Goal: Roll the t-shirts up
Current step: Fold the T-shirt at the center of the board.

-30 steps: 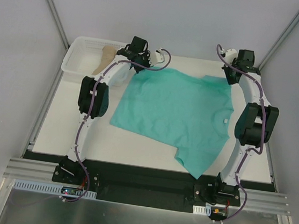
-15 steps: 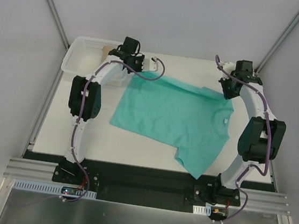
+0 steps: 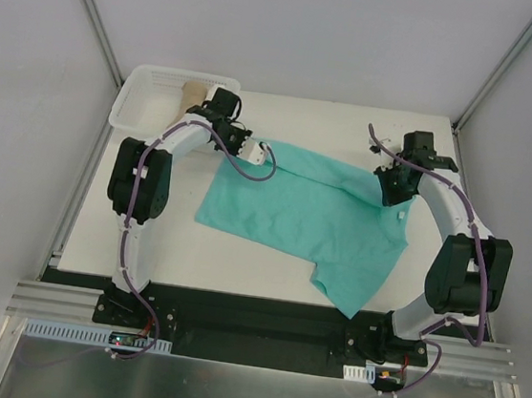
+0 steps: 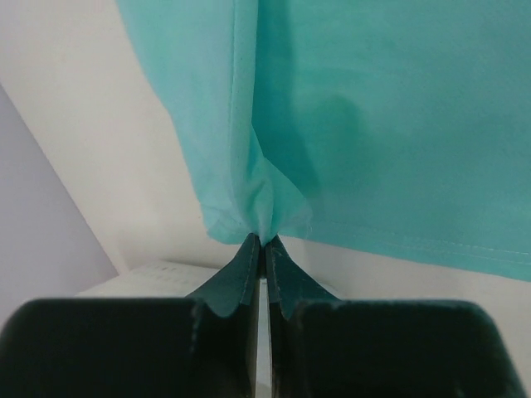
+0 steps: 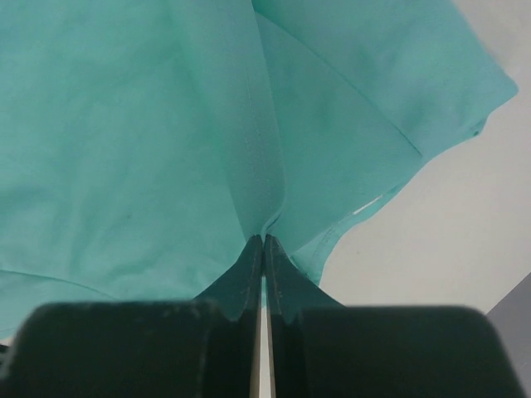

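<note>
Shirt (image 3: 307, 218): teal, spread over the middle of the top view. Its lower edge and one sleeve lie flat toward the bottom centre. Its upper edge is drawn into a raised fold running between the two grippers.
Left gripper (image 4: 264, 242): clenched on the shirt's upper-left corner. In my left wrist view the tips meet with a small bunch of cloth nipped between them, and the hem runs off to the right of the frame.
Right gripper (image 5: 264, 240): clamped on a crease at the shirt's upper-right end. My right wrist view is almost filled with teal cloth rising from the tips.
Table (image 3: 146, 243): white, showing bare below and to the left of the shirt.
Basket (image 3: 119, 110): white, upper left of the top view, at the table's corner, just beyond the left arm's wrist.
Tan roll (image 3: 194, 90): lying in the basket, its lower end hidden by the left arm, so I cannot read its full shape.
Arms: the left one reaches up the left side and the right one arcs up the right side, both bent inward over the shirt's upper edge.
</note>
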